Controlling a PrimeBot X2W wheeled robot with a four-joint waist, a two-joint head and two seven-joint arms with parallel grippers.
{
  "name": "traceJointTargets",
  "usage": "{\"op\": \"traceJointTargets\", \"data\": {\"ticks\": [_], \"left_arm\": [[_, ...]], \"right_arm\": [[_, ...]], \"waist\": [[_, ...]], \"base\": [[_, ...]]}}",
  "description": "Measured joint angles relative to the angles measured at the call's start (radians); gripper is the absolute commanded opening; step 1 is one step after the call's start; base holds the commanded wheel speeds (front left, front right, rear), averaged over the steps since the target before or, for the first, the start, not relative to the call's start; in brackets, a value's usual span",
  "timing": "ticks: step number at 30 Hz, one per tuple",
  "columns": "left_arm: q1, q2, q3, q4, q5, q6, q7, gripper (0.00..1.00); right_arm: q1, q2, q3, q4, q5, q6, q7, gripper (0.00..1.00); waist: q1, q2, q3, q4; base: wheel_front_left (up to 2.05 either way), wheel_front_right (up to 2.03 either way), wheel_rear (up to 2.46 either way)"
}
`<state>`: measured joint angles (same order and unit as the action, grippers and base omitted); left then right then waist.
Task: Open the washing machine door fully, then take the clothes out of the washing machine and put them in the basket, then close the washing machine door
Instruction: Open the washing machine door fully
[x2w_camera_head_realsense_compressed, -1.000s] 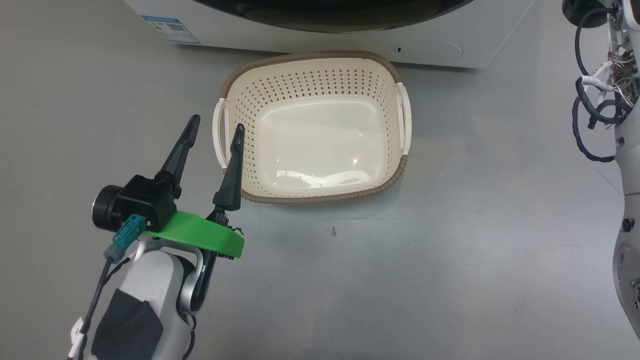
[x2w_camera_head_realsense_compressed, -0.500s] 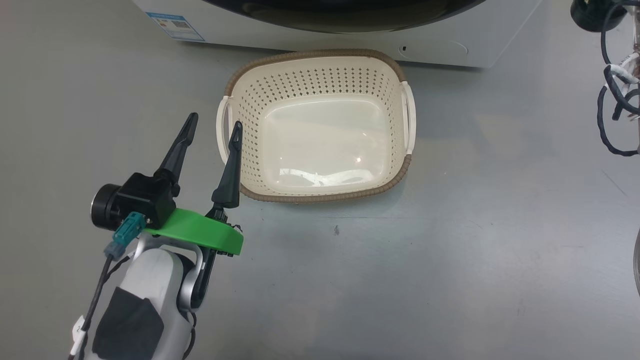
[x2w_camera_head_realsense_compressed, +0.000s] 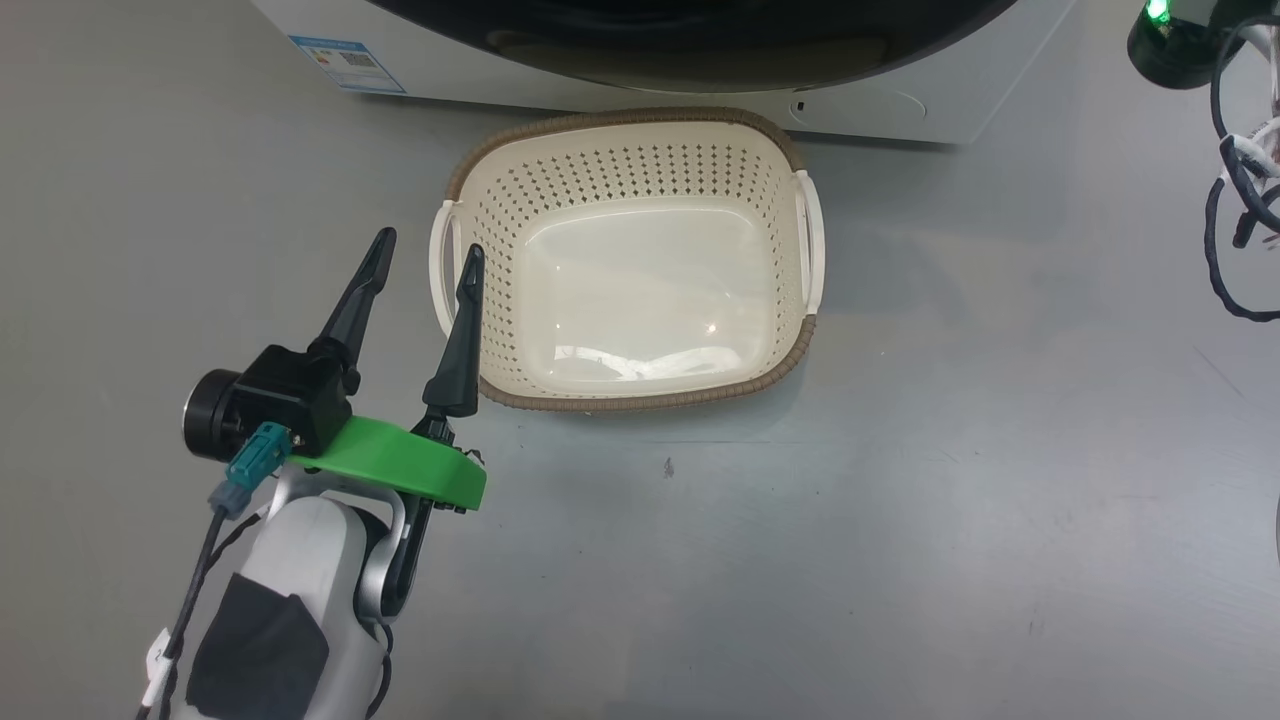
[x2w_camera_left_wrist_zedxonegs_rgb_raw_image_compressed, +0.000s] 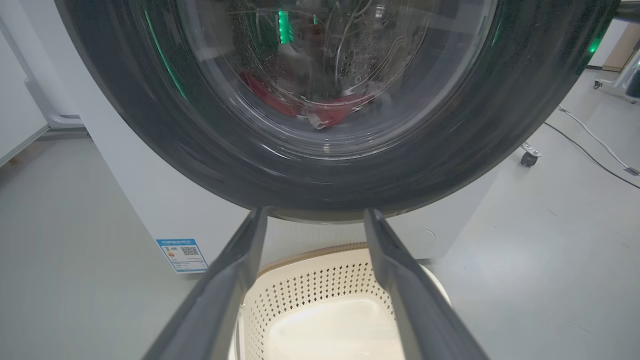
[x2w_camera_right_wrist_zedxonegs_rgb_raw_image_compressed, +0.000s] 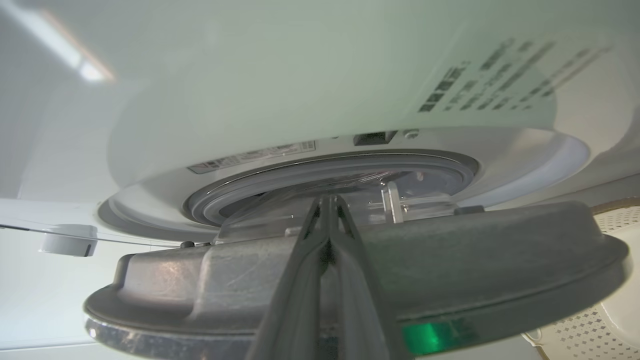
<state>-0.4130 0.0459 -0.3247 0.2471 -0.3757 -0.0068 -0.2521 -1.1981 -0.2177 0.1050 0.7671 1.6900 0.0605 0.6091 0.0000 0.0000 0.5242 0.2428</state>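
Note:
The cream basket (x2w_camera_head_realsense_compressed: 620, 120) stands on the floor in front of the white washing machine (x2w_camera_head_realsense_compressed: 480, 70); nothing lies in it. My left gripper (x2w_camera_head_realsense_compressed: 428, 243) hangs open beside the basket's left handle, holding nothing. In the left wrist view the washing machine door (x2w_camera_left_wrist_zedxonegs_rgb_raw_image_compressed: 320, 175) looms above the left gripper (x2w_camera_left_wrist_zedxonegs_rgb_raw_image_compressed: 312, 215), and the red clothes (x2w_camera_left_wrist_zedxonegs_rgb_raw_image_compressed: 330, 112) show through its glass. The right wrist view looks along the door's edge (x2w_camera_right_wrist_zedxonegs_rgb_raw_image_compressed: 475, 260), which stands ajar from the grey gasket (x2w_camera_right_wrist_zedxonegs_rgb_raw_image_compressed: 280, 175). My right gripper (x2w_camera_right_wrist_zedxonegs_rgb_raw_image_compressed: 327, 200) is shut, its fingers lying against the door's inner side.
A blue label (x2w_camera_head_realsense_compressed: 347, 62) sits low on the washer front. Cables of my right arm (x2w_camera_head_realsense_compressed: 1240, 230) hang at the right edge. A caster wheel (x2w_camera_left_wrist_zedxonegs_rgb_raw_image_compressed: 529, 157) and a floor cable (x2w_camera_left_wrist_zedxonegs_rgb_raw_image_compressed: 590, 135) lie to the washer's right. Grey floor surrounds the basket.
The door's dark rim now reaches lower over the washer front. My right forearm has left the head view's right edge. The camera shifted slightly; the left arm has stayed put.

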Motion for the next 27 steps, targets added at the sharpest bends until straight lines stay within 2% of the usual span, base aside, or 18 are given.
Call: {"op": "traceJointTargets", "data": {"ticks": [15,27], "left_arm": [[0.002,-0.004,0.022,0.039,0.026,-0.004,0.0,1.0],[0.031,-0.005,0.029,0.078,0.026,-0.009,0.0,1.0]], "right_arm": [[0.076,0.018,0.028,0.025,0.036,0.043,0.127,0.0],[0.203,0.066,0.064,0.036,0.043,0.053,0.206,0.0]], "waist": [[0.0,0.0,-0.053,-0.019],[0.0,0.0,-0.126,-0.039]], "base": [[0.0,0.0,0.0],[0.0,0.0,0.0]]}}
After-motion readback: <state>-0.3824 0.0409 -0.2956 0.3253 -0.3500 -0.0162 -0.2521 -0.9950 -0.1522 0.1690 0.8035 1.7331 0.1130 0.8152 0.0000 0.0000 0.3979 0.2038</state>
